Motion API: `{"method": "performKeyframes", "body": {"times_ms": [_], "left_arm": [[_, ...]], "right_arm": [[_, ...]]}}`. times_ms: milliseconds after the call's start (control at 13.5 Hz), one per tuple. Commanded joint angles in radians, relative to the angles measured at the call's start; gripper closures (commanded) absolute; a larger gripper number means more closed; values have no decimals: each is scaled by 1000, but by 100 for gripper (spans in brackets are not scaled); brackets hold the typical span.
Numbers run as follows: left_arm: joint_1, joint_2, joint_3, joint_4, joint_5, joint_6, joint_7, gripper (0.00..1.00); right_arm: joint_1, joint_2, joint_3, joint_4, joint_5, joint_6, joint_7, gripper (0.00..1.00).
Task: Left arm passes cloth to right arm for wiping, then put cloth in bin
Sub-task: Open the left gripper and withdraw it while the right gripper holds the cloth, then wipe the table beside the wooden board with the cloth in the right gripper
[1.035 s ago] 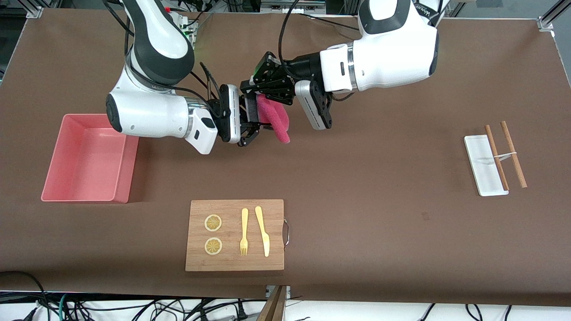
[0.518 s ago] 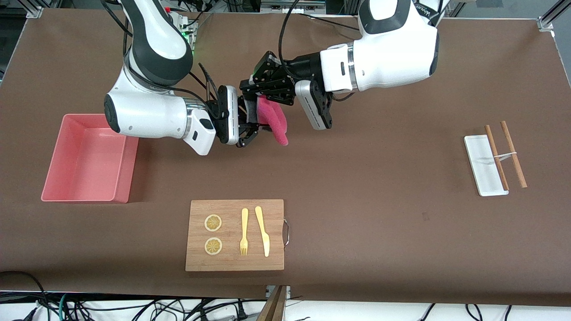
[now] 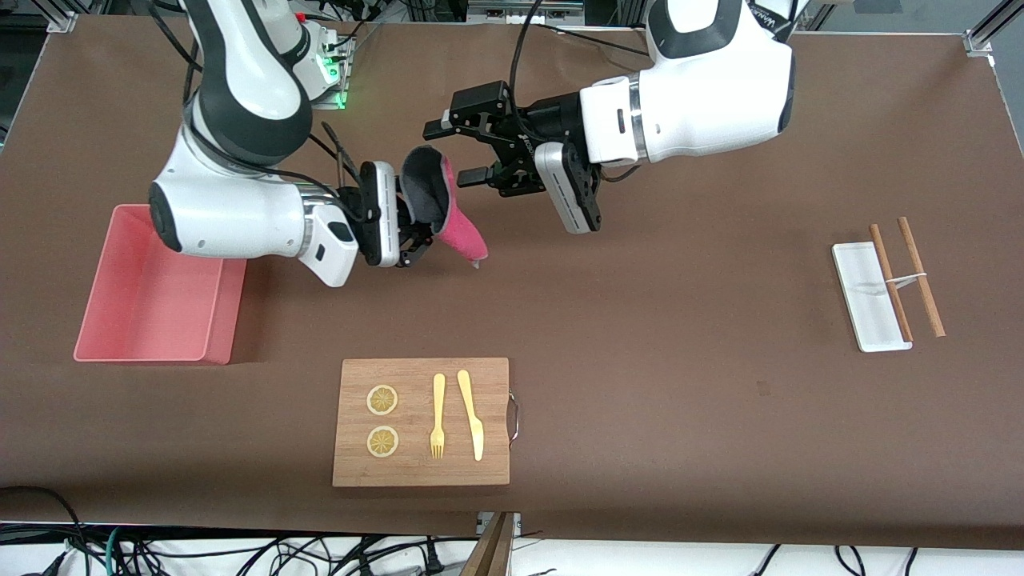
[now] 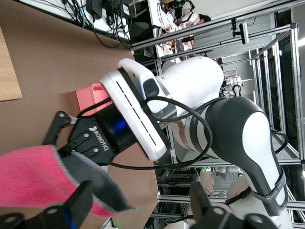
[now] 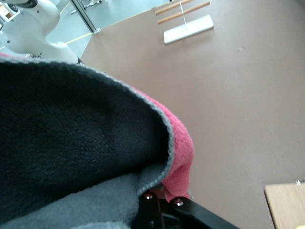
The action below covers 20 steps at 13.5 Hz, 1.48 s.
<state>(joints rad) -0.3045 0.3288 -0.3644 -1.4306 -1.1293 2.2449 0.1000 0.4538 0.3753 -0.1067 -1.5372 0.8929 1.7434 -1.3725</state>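
Cloth [image 3: 448,216] hides the clenched right tool [image 3: 418,240]; left tool [image 3: 468,152] gapes, released.

Front view: taken from high across table [image 3: 680,416], facing arm bases, whole tabletop covered. Left wrist view: aimed past open jaws at right gripper [image 4: 62,143], seen close. Right wrist view: cloth [image 5: 71,143] pressed close above jaws, lens partly filled. Cloth shared by all three views.
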Motion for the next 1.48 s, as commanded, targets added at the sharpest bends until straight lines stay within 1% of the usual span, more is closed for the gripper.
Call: {"method": "performKeyframes", "body": {"times_ms": [0, 148, 296, 444, 518, 591, 665, 887, 961, 1109, 1257, 1405], "left_arm": [[50, -48, -1, -13, -12, -17, 4, 0], [99, -94, -2, -54, 5, -68, 4, 0], [154, -115, -1, -59, 61, -143, 3, 0], [203, -131, -2, -56, 147, -197, 3, 0], [235, -140, -1, -60, 195, -253, 3, 0], [270, -132, -2, -60, 253, -307, 3, 0], [283, -114, -1, -63, 308, -341, 1, 0], [353, -54, 1, -65, 536, -436, 9, 0], [366, -44, 2, -65, 640, -471, 12, 0], [372, -24, 4, -60, 855, -504, 15, 0], [387, -23, 5, -57, 1006, -557, 15, 0], [430, -30, 7, -44, 1126, -600, 15, 0]], "right_arm": [[-29, -18, -10, 9, -73, -71, 15, 100], [-52, -27, -10, 9, -156, -100, 15, 100], [-81, -38, -10, 6, -241, -110, 10, 100], [-95, -44, -10, 5, -326, -120, 10, 100], [-99, -49, -10, 2, -369, -120, 15, 100], [-101, -53, -10, 0, -418, -120, 16, 100], [-101, -53, -10, -3, -466, -119, 26, 100], [-101, -53, -8, -14, -619, -107, 98, 100], [-99, -53, -7, -32, -664, -94, 122, 100], [-99, -52, -4, -76, -730, -59, 174, 100], [-101, -49, -4, -141, -788, 10, 232, 100], [-102, -36, -5, -211, -839, 94, 314, 100]]}}
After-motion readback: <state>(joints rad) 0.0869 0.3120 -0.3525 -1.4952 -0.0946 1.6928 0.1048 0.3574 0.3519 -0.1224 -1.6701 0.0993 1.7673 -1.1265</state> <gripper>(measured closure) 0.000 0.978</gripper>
